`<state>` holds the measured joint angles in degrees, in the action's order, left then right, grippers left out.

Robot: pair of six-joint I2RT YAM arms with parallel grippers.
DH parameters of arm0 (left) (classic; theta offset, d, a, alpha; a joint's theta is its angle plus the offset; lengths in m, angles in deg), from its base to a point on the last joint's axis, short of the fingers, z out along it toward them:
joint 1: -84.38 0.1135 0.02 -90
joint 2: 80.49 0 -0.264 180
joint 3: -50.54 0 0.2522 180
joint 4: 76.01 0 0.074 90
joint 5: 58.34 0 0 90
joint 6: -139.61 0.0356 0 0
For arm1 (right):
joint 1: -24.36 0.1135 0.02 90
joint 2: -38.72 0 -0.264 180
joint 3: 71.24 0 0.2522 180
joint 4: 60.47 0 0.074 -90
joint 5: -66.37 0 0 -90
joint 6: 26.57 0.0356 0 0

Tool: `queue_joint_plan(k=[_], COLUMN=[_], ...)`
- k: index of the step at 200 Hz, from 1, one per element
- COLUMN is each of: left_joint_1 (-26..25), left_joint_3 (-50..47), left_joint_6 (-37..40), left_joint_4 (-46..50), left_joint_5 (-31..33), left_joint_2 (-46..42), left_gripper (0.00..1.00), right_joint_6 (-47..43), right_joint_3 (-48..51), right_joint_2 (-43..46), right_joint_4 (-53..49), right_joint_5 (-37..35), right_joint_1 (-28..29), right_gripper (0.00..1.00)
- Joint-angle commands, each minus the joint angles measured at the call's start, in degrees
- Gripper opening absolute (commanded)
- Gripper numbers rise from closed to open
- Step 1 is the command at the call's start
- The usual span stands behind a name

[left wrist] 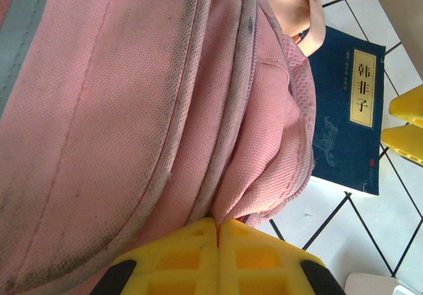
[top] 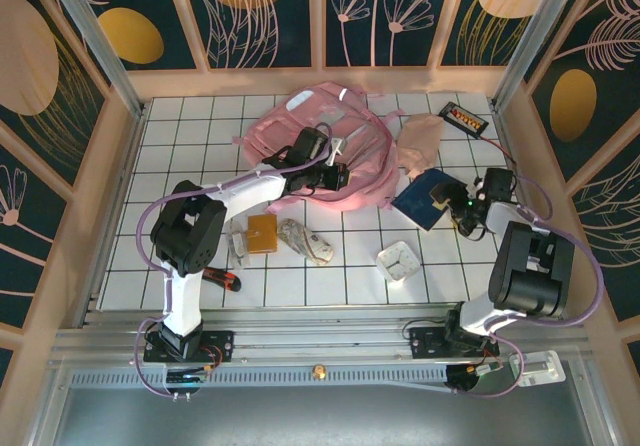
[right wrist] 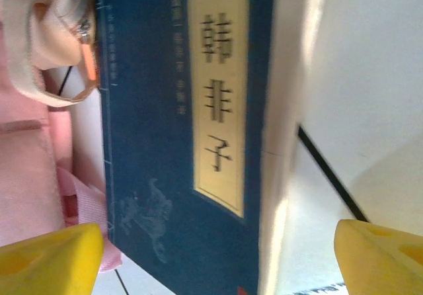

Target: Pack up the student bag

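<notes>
Seen from above, the student bag (top: 320, 136) lies at the far middle of the tiled table (top: 200, 146). The left arm stretches forward and rightward, so the left gripper (top: 340, 179) sits at the bag's near edge. The right arm rises from its base and leans left, with the right gripper (top: 448, 204) at a blue book (top: 425, 198) just right of the bag. In the left wrist view the jaws are clenched on a thin fold of the bag's pink fabric; so slim a pinch could slip if the arm lifts, and the fold would drop back. In the right wrist view the jaws stand released, one finger either side of the book, nothing held. The book lies flat and spans most of the gap, so closing might only shove it toward the pale pouch (right wrist: 39, 43) or skid off its cover
</notes>
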<state>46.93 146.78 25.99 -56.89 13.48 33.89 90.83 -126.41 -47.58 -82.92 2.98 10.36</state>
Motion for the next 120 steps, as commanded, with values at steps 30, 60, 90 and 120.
queue_joint_plan(k=[30, 60, 90, 120], left_joint_1=[0.49, 0.54, 0.54, 0.49], left_joint_3=[-0.47, -1.46, -2.23, -2.85], left_joint_6=[0.63, 0.59, 0.34, -0.12], left_joint_4=[-2.11, -2.20, -2.54, -2.95], left_joint_5=[1.30, 1.63, 1.83, 1.50], left_joint_2=[-0.38, -1.05, -1.60, -1.61], left_gripper=[0.01, 0.01, 0.01, 0.01], right_joint_6=[0.85, 0.88, 1.16, 1.60], right_joint_3=[0.58, 0.27, 0.58, 1.04], right_joint_2=[1.06, 0.01, -0.52, -1.73], right_joint_4=[7.06, 8.13, 9.39, 10.53], right_joint_5=[-0.28, 0.67, 1.60, 1.95], right_joint_1=[1.43, 1.43, 1.69, 2.11], right_gripper=[0.82, 0.77, 0.71, 0.66])
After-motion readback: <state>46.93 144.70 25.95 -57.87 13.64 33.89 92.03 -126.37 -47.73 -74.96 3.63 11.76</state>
